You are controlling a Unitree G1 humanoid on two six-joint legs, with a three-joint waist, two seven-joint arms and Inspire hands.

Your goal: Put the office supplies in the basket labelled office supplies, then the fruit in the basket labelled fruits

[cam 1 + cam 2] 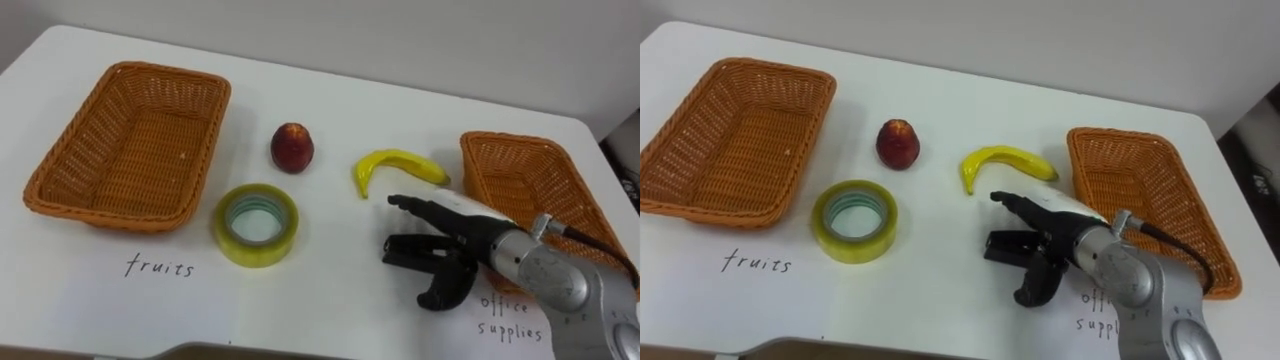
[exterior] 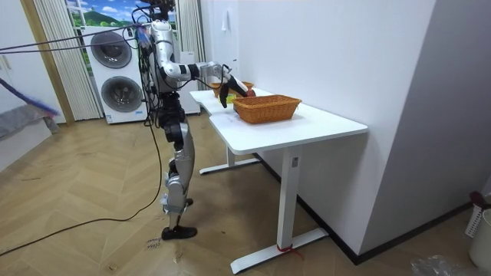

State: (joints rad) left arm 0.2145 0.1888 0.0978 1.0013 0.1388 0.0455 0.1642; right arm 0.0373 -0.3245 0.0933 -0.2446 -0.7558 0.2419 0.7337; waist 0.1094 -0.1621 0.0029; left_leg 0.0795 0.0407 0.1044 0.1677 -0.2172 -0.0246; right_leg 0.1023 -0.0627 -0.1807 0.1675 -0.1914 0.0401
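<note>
Nothing is sorted yet: the fruit basket point(image 1: 60, 190) and the office-supplies basket point(image 1: 480, 180) are both sitting empty, while the peach point(image 1: 292, 147), banana point(image 1: 400, 165) and tape roll point(image 1: 256, 225) are lying on the tabletop point(image 1: 320, 290) between them. The right hand point(image 1: 445, 245) is hovering near the banana's 5 o'clock, fingers loosely spread, gripping nothing and touching none of the items.
</note>
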